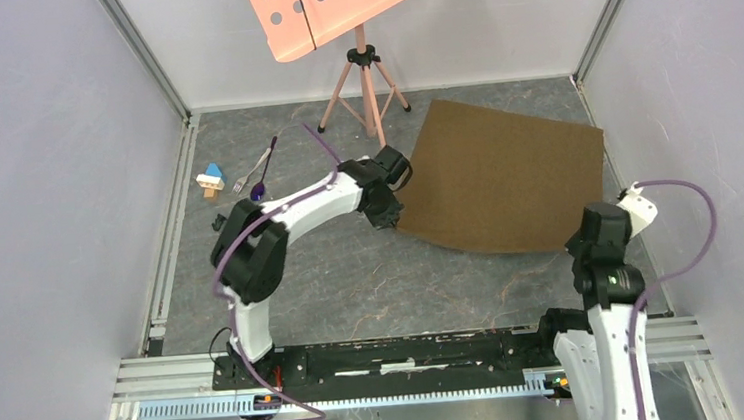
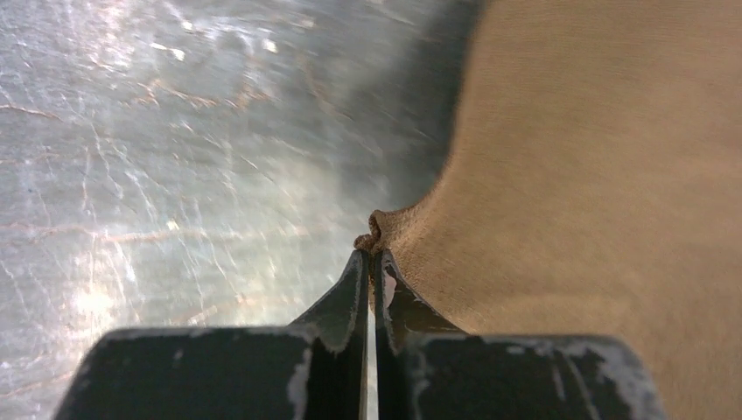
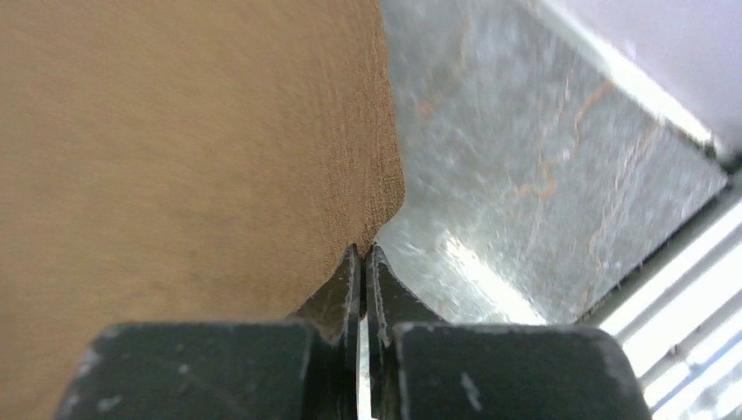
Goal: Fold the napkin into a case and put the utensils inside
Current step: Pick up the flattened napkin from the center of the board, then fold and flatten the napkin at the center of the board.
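Two near corners of the soft olive-brown plain cloth napkin (image 1: pixel 506 174) pinched, one per gripper. Spread as a single open layer, near edge held up over the grey marbled table (image 1: pixel 354 282), right of centre, unfolded. Roughly square, so no clear long axis. Turned slightly, with the far edge slanting nearer toward the right and the near-left corner pointing at the left arm.

At that near-left corner, left gripper (image 1: pixel 394 220) with fingers closed narrow on a small puckered bit of hem. In the left wrist view, tips (image 2: pixel 372 258) pressed together and cloth (image 2: pixel 595 175) fanning out to their right. At the near-right corner, right gripper (image 1: pixel 591 245), largely hidden under its own wrist from above. In the right wrist view, tips (image 3: pixel 361 255) likewise pressed together on the very corner, cloth (image 3: pixel 175 157) stretching away to their left.

Far left on the table, well apart from the napkin, small silver metal fork (image 1: pixel 248 176) and small spoon with shiny purple bowl and thin dark handle (image 1: pixel 265 166), side by side and close together. Long axes both from near-left to far-right, tines and bowl at the near-left ends, handles pointing far-right.

Just left of the fork, little blue, white and tan toy block (image 1: pixel 210 180). Nearer than that, tiny black piece (image 1: pixel 219 222). By the far wall, salmon-pink perforated music stand (image 1: pixel 366 80) on a tripod.
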